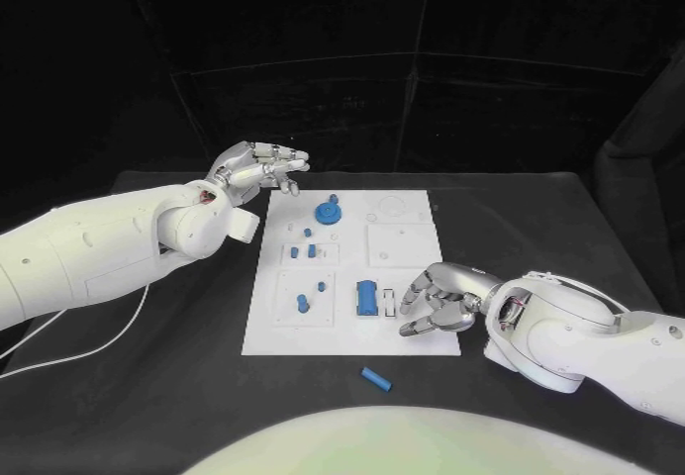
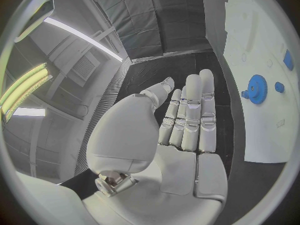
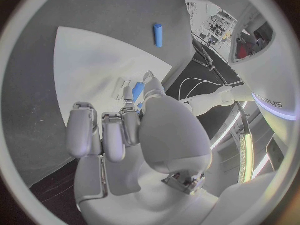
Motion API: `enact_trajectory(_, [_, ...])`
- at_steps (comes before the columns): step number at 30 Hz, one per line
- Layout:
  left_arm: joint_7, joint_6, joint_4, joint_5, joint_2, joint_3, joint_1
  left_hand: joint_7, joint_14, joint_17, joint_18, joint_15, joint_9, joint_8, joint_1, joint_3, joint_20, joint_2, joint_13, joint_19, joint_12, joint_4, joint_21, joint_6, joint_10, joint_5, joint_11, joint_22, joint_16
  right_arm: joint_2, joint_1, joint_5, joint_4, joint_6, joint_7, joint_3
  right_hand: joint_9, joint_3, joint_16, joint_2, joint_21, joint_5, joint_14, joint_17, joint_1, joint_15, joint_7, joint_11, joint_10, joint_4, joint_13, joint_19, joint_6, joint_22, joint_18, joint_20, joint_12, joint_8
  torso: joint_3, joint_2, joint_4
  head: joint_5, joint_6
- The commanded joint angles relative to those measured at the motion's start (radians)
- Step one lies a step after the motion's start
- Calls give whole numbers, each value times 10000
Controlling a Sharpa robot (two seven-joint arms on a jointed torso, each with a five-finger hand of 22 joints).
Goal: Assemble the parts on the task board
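The white task board (image 1: 407, 213) lies in the middle of the table. On it stand a blue gear (image 1: 330, 212), several small blue pegs (image 1: 303, 249) and a blue block (image 1: 367, 296). A loose blue cylinder (image 1: 375, 378) lies on the table just off the board's near edge. My left hand (image 1: 264, 168) hovers by the board's far left corner, fingers stretched out and holding nothing; its wrist view shows the hand (image 2: 184, 130) beside the gear (image 2: 256, 89). My right hand (image 1: 442, 302) hangs over the board's near right part, fingers bent, nothing in them, thumb close to the block (image 3: 137, 91).
Bare black table surrounds the board on all sides. A white cable (image 1: 71, 351) trails across the table under my left arm. The right wrist view shows the loose cylinder (image 3: 158, 35) on the dark table past the board (image 3: 87, 70) edge.
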Motion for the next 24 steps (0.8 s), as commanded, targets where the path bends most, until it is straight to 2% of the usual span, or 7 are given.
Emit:
enact_trajectory(1, [88,142,-57,32,53,-7,-1,-10,-79,-17,136,-19,10,55,-25,-6,52,18,-6,8,37,-60,-49,-94,-37,56,2,-17,31,15,19,410,-32,190,1159,3,-56,78,-53,143,-61,-202,842,1594,394,81,17,93,195,-198,1086,-20,-95,-22,-94,96,-38,-88,-8,-109,1,151,-46])
enact_trajectory(5, [90,154,-122,32,108,-26,-14,-10,-79,-17,136,-19,10,55,-25,-6,52,18,-6,8,37,-60,-49,-94,-37,56,2,-17,31,118,23,118,-99,847,1862,3,-196,325,-16,295,-50,-627,856,1663,925,111,61,126,189,-560,1119,-17,-56,5,-99,140,18,-235,-17,-161,-6,300,-46])
enact_trajectory(8, [91,162,-155,32,138,-35,-21,-11,-81,-19,136,-18,10,59,-28,-9,53,17,-6,7,42,-59,-50,-95,-37,56,2,-17,31,235,25,-228,-139,1246,2192,2,-327,439,-2,355,-46,-708,860,1690,1127,142,90,154,181,-729,1137,-20,43,14,-101,176,49,-382,-20,-171,-10,356,-46])
enact_trajectory(12, [92,169,-178,32,167,-43,-28,-12,-81,-20,136,-17,10,61,-30,-10,53,17,-6,7,43,-59,-50,-95,-37,56,2,-18,31,386,26,-720,-160,1615,2469,1,-441,497,6,381,-42,-804,862,1705,1214,153,89,159,190,-845,1175,-23,209,25,-101,199,119,-503,-25,-170,3,378,-46])
enact_trajectory(16, [92,177,-194,32,189,-49,-34,-12,-81,-20,136,-17,10,61,-30,-10,53,17,-6,7,43,-59,-50,-95,-37,56,2,-18,31,515,26,-1283,-162,1959,2586,-1,-597,491,22,425,-24,-1444,867,1734,1152,149,53,139,201,-945,1208,-16,536,62,-105,210,186,-657,-16,-171,-2,369,-46])
enact_trajectory(24, [91,183,-213,33,209,-56,-46,-12,-81,-20,136,-17,10,61,-30,-10,53,17,-6,7,43,-59,-50,-95,-37,56,2,-18,31,636,25,-1853,-178,2406,2461,-4,-741,388,42,501,-2,-1932,874,1773,907,106,-23,83,205,-967,1211,-3,900,106,-111,175,210,-795,-11,-173,-12,351,-46])
